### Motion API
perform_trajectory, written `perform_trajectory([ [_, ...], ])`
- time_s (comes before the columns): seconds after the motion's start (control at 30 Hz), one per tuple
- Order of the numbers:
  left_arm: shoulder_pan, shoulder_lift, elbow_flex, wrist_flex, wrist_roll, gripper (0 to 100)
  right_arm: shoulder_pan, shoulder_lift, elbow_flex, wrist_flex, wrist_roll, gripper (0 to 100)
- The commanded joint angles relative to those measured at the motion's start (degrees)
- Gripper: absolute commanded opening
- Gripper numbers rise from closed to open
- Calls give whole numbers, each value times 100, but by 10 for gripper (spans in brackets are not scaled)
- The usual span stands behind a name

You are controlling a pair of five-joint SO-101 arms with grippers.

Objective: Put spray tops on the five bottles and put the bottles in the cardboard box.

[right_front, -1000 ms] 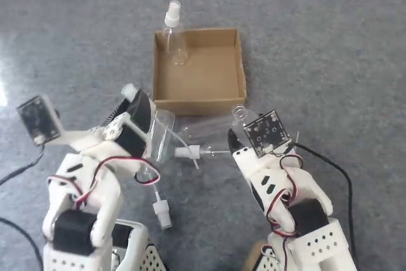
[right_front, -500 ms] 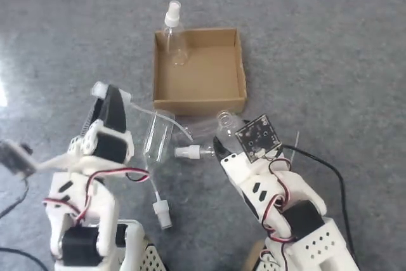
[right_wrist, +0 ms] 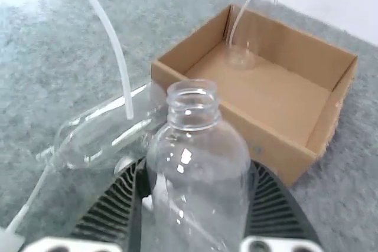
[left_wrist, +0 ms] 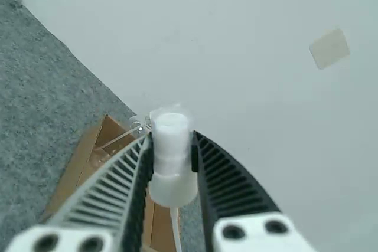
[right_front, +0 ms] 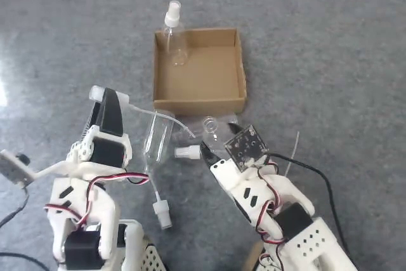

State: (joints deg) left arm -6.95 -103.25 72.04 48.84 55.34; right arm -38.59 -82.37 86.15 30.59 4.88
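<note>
My left gripper (right_front: 106,98) is shut on a white spray top (left_wrist: 171,157), held up off the table; its thin tube (right_front: 162,117) trails toward the right arm. My right gripper (right_front: 212,143) is shut on a clear bottle (right_wrist: 198,151) with its open neck (right_front: 209,123) pointing up. The tube's end (right_wrist: 109,39) hangs just beside that neck. Behind them stands the cardboard box (right_front: 228,71), and one capped bottle (right_front: 172,36) is upright in its far left corner. Another clear bottle (right_front: 158,138) lies uncapped on the table between the arms.
A loose spray top (right_front: 187,152) lies beside the lying bottle. Another spray top (right_front: 163,211) with its tube rests near the left arm's base. A thin loose tube (right_front: 292,150) lies to the right of the right arm. Grey carpet surrounds the box.
The left arm swung left, away from the lying bottle, carrying the spray top. The right arm shifted left with its bottle, whose neck has tipped more upright.
</note>
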Motion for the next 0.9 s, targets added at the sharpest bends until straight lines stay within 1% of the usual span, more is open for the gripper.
perform_trajectory([
  [0.0,-457,-114,-48,-281,404,11,-48,-92,114,-593,396,112],
  [0.1,-677,-114,-48,-440,519,11,-57,-57,132,-664,431,111],
  [0.27,-668,-114,-48,-448,519,11,-374,-48,158,-620,492,111],
  [0.67,-651,-114,-356,-422,527,11,-418,-48,167,-611,501,111],
  [0.77,-369,-114,-426,-404,527,11,-418,-48,167,-611,501,111],
  [0.87,-211,-114,-646,-167,527,11,-426,-48,167,-611,501,111],
])
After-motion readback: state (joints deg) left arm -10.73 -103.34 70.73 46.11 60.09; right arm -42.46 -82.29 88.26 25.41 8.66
